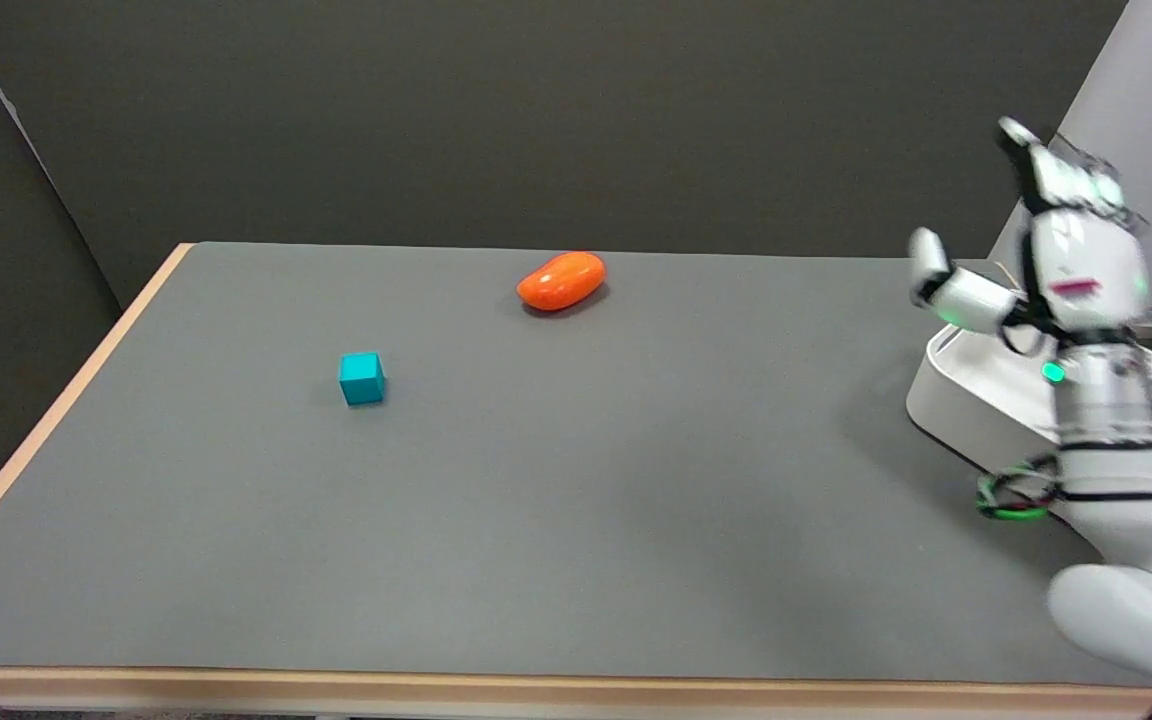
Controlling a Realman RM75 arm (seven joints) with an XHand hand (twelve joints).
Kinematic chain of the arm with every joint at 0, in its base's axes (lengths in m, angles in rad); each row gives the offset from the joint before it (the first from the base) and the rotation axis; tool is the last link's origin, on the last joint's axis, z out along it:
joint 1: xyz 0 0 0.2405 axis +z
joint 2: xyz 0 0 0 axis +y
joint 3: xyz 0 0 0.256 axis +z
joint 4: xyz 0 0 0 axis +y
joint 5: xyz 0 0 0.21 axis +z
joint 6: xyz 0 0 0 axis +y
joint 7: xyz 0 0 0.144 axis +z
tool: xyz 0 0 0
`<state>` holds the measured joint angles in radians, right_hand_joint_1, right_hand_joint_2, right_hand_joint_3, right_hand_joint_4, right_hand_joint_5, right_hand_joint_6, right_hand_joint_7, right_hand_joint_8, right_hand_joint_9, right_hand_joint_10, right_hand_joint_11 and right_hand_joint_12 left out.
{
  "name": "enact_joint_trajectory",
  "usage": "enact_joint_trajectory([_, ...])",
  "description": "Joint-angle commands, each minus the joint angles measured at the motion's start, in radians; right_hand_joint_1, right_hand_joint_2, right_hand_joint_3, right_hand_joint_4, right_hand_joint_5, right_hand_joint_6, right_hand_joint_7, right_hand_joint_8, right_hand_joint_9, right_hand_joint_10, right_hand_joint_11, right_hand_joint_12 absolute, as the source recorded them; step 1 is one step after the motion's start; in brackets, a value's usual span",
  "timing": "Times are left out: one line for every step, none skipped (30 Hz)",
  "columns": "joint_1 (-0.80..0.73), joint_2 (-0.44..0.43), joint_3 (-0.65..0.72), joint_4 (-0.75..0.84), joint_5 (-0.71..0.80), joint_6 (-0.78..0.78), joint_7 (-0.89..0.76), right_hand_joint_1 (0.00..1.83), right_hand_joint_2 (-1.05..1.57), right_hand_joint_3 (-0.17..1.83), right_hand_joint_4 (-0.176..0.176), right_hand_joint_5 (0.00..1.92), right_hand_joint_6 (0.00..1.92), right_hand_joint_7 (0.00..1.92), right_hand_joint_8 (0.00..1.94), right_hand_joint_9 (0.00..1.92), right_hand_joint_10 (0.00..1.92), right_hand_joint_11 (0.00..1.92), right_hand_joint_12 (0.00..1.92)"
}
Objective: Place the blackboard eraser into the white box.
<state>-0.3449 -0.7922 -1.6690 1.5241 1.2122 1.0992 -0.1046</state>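
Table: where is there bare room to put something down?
The table is bare across the near half, and between the cube and the box. The orange object sits at the far middle. The right edge is crowded: box, arm, hand.

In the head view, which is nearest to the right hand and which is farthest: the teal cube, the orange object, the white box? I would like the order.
Measured from the right hand:
1. White box, directly under the hand at the table's right edge.
2. Orange object, near the far edge, around the middle.
3. Teal cube, farther left, mid-table.
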Motion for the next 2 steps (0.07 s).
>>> enact_joint_trajectory([0.300, -0.133, -0.346, 0.268, -0.473, -0.085, 0.221, 0.39, 0.69, 0.96, -0.005, 0.13, 0.36, 0.26, 0.38, 0.25, 0.80, 0.07, 1.22])
enact_joint_trajectory([0.299, -0.142, -0.355, 0.261, -0.470, -0.082, 0.221, 0.40, 0.70, 0.96, -0.005, 0.14, 0.37, 0.28, 0.39, 0.26, 0.81, 0.08, 1.23])
